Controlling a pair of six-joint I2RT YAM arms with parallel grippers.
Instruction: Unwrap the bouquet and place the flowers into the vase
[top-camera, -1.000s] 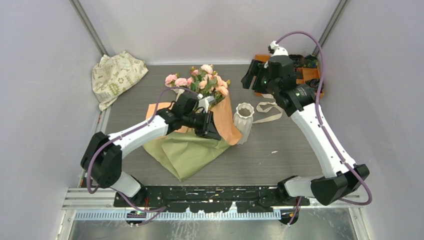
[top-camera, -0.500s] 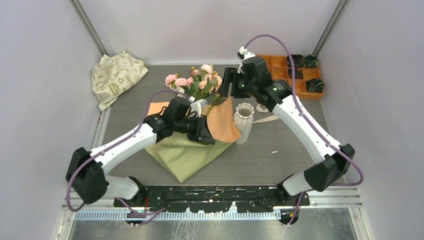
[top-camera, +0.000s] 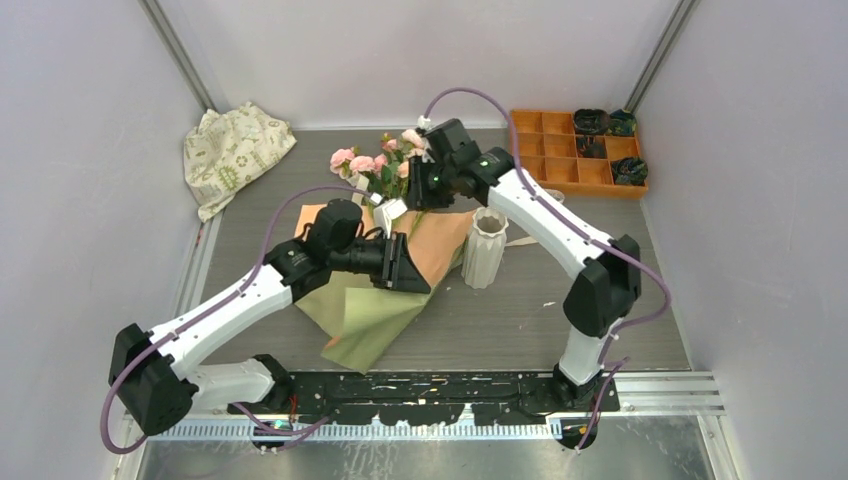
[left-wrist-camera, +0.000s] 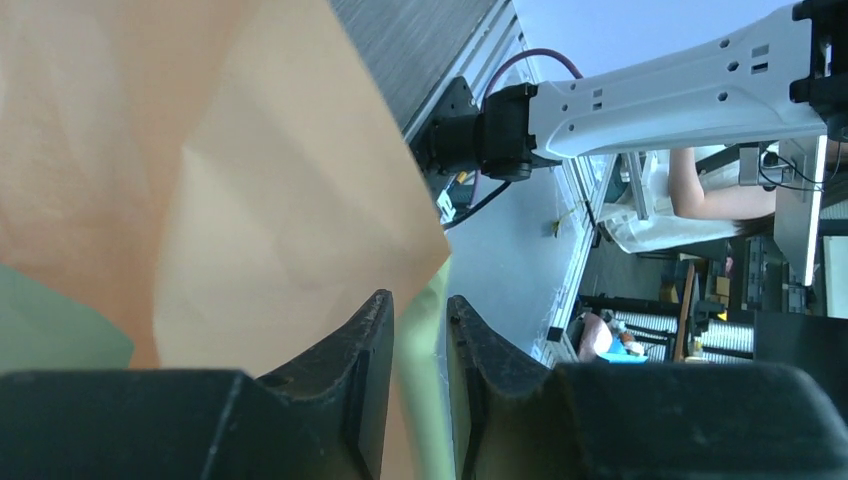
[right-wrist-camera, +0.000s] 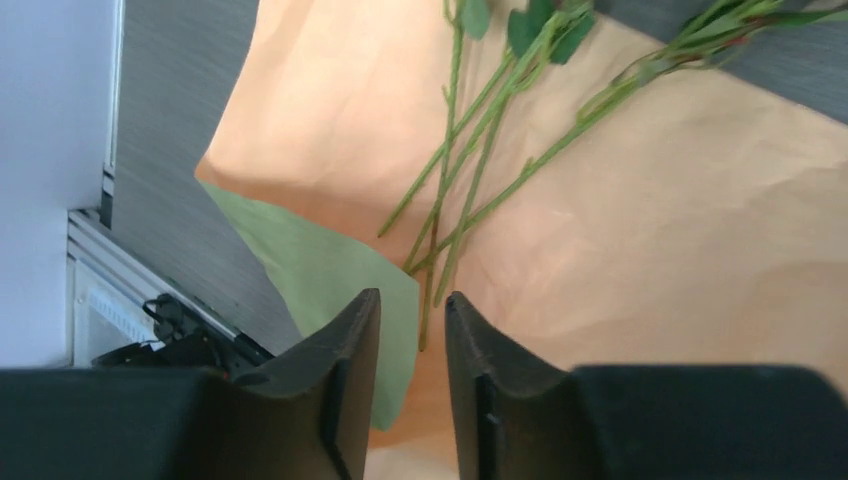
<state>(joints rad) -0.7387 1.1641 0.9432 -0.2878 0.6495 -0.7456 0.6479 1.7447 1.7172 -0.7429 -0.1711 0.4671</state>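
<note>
Using the vase (top-camera: 485, 245) as my ref: it's standing mid-table. The flowers (top-camera: 385, 162) are lying just left of and behind it, blooms pointing away from the arm bases. Their stems (right-wrist-camera: 470, 190) are running back over the opened wrapping paper (top-camera: 445, 240), orange side up, w/ the olive side showing on the near side. The paper's right edge is sitting against the vase's left side.

R gripper (right-wrist-camera: 412, 305) is hovering over the stems, left of and behind the vase. Its jaws are standing a narrow gap apart w/ the stem ends beyond them, not squeezing.

L gripper (left-wrist-camera: 420, 310) is sitting at the paper left of the vase, jaws a slit apart. Paper is showing in the slot, and I can't tell if the pads are touching it.

A patterned cloth (top-camera: 235, 150) is lying far left of and behind the vase, and an orange compartment tray (top-camera: 560, 150) is sitting right of and behind it.
</note>
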